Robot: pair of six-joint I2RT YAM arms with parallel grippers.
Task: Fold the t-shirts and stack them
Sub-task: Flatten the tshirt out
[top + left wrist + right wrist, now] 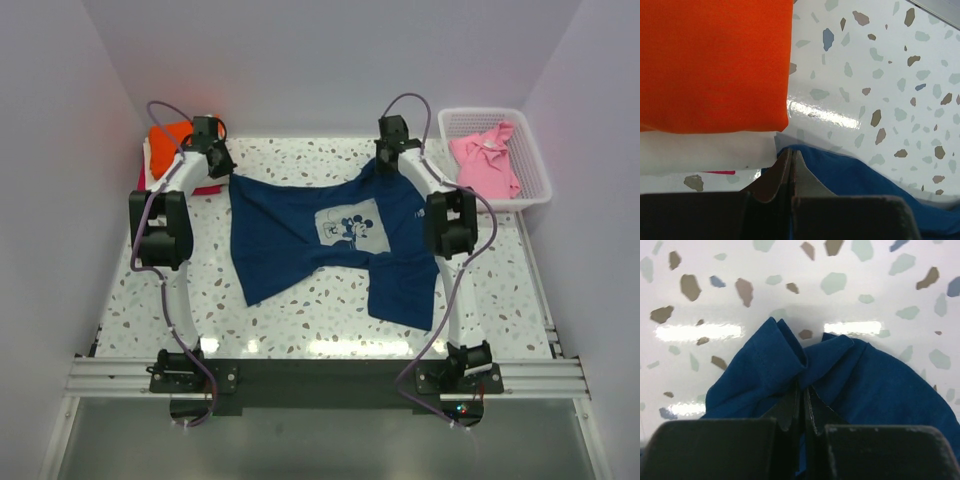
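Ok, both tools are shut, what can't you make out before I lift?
- Stack under the orange tee: left wrist view cuts it off; top view, the left arm covers it. Layer count unclear.
- Pink tee: bunched in the basket, top view only; shape unreadable.
- Navy tee: how deep the left tool and right tool bite, hidden by their own fingers in both wrist views.

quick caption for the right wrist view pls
Right pincer shut on a bunched edge of the navy t-shirt on the speckled table.

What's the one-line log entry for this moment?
left gripper: shut on navy t-shirt; right gripper: shut on navy t-shirt; pink t-shirt: in basket
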